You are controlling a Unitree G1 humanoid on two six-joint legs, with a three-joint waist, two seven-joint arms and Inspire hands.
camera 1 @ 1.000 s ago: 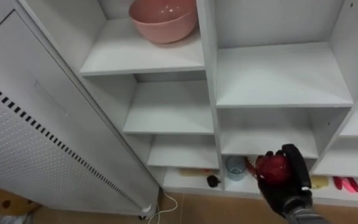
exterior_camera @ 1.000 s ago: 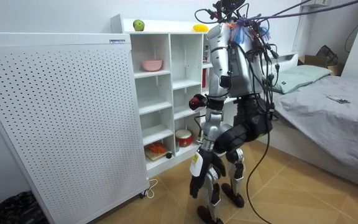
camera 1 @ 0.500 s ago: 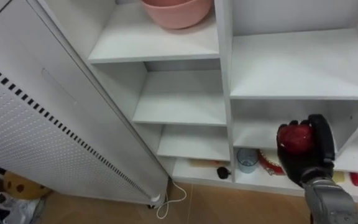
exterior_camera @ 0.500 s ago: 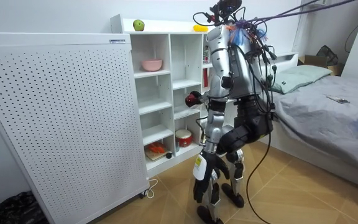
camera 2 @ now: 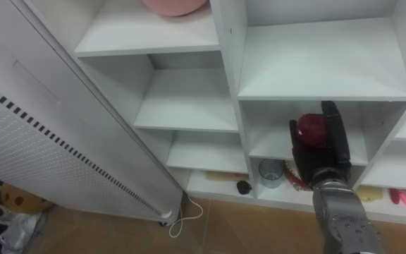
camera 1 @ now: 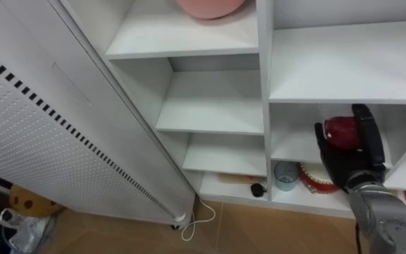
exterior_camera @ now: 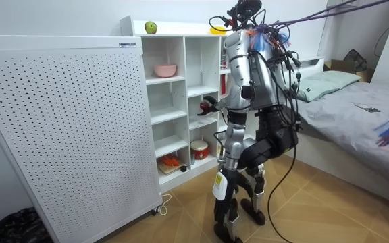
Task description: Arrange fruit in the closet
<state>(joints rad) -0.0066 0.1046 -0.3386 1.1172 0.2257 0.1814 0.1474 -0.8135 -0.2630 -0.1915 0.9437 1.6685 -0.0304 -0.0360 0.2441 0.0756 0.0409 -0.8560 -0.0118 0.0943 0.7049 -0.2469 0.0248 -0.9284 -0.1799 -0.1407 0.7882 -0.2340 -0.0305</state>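
Bright, even room light, soft shadows under the closet shelves [camera 1: 213, 106], dimmer floor [camera 1: 62, 234] beside the perforated panel [camera 1: 41, 141]

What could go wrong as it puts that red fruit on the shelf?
The right hand holds the red fruit close to the upper board, so its fingertips might bump that edge. The round fruit could roll off the shelf toward the cup if released near the front.

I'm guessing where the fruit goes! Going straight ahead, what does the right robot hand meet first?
Nothing close, probably: the right robot hand with the red fruit faces an open shelf; depth is unclear.
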